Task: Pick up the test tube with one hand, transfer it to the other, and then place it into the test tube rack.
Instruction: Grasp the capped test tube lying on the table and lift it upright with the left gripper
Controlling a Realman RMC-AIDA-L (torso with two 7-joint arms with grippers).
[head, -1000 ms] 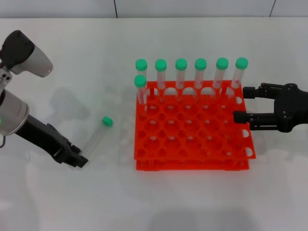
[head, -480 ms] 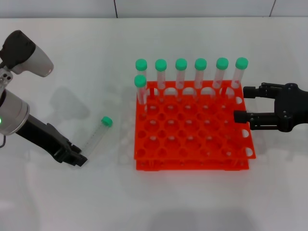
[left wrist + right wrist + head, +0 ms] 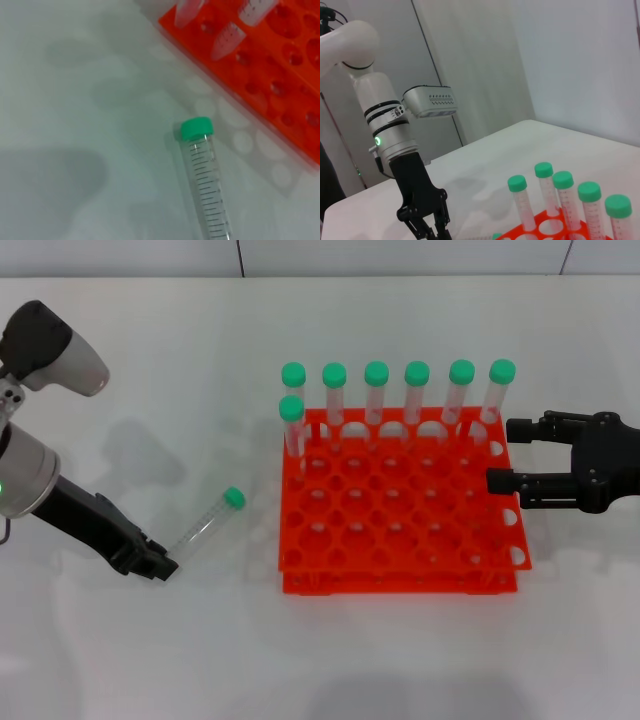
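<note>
Left of the test tube rack point(image 3: 400, 505), my left claw point(image 3: 160, 567) grips the test tube point(image 3: 207, 525) by its base; my right claw point(image 3: 500, 455) hovers open beside the rack.

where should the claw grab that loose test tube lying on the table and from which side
Grip the clear body of the test tube between its ends, coming from above with fingers across its length. It lies flat and diagonal, green cap toward the rack; the left claw is at its bottom end.

A lab bench: orange test tube rack point(image 3: 400, 505), green-capped tubes point(image 3: 376, 390), plain white table point(image 3: 420, 660).
</note>
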